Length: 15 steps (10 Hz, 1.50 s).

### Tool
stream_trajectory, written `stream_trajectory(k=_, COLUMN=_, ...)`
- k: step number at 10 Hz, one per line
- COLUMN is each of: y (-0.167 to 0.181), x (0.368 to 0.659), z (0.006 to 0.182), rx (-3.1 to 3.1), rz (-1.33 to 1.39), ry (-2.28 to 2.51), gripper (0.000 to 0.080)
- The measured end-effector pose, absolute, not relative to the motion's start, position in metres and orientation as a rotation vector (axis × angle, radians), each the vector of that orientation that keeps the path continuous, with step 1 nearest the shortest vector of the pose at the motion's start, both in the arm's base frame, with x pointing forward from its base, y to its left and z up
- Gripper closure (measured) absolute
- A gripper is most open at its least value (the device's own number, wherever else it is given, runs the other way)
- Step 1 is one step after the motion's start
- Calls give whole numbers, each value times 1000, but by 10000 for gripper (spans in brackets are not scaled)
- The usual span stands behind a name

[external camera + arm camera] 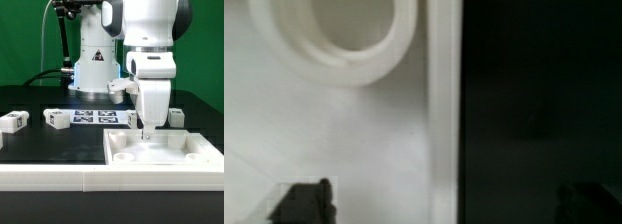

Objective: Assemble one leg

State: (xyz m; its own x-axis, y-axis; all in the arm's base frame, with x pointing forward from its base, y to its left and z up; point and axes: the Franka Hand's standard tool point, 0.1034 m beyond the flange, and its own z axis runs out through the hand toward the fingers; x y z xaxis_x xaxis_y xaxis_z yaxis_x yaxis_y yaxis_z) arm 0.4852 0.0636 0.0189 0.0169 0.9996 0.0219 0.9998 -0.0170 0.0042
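My gripper (148, 127) points straight down over the far rim of the large white recessed panel (190, 152). In the wrist view the gripper (443, 205) is open and empty. Its dark fingertips (299, 203) stand wide apart, one over the white panel (331, 130) and the other over the black table. The panel's raised edge (445, 120) runs between them, and a round socket (349, 35) in the panel shows further on. Small white tagged legs lie on the table: one (12, 122) at the exterior view's far left, one (55, 120) beside it, and one (178, 116) just right of the gripper.
The marker board (95, 117) lies flat behind the panel, in front of the robot base (92, 70). Another small white tagged block (119, 88) sits by the gripper. A white ledge (40, 178) runs along the front.
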Motion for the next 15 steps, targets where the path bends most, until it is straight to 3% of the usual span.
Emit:
stream_trajectory(k=4, y=63, x=485, z=19, rx=-2232, rz=-30, ry=-2193, gripper=151)
stream_trajectory(k=8, y=74, x=459, z=66, rx=-2398, rz=-60, ry=-2071, gripper=151)
stream_trajectory(k=12, y=75, x=458, z=67, rx=-2498, rz=-63, ry=-1944, gripper=151)
stream_trajectory(k=15, y=72, x=443, z=59, rx=-2787, rz=-78, ry=-1419, gripper=151)
